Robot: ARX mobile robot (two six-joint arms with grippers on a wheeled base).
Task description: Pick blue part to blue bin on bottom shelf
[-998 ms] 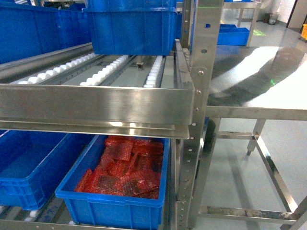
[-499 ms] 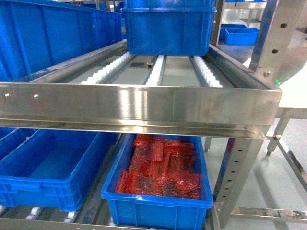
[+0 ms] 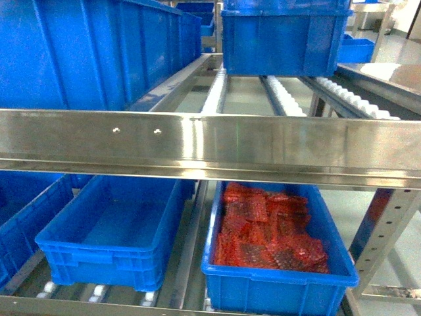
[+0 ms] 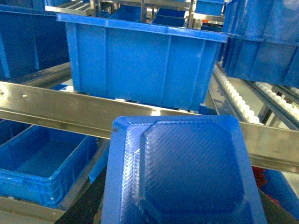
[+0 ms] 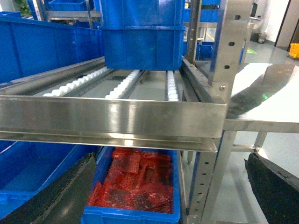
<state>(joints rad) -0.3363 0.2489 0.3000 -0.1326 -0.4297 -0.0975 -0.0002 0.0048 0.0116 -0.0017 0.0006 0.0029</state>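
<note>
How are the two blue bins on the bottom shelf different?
The left bin looks empty, with its bare blue floor showing; the right bin is filled with red parts. The left bin sits farther back on the bottom shelf; the right bin's front wall comes closer to the camera. Both are blue plastic, rectangular and open-topped, side by side under the steel lip.

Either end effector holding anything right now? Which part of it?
Left end effector carries the blue part, a moulded tray; the grip sits below frame, so which edge cannot be told. Right end effector holds nothing, fingers apart.

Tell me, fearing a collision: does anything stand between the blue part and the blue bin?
Only the steel front lip of the upper shelf crosses between the blue part and the blue bin; the bin's rim looks unobstructed.
</note>
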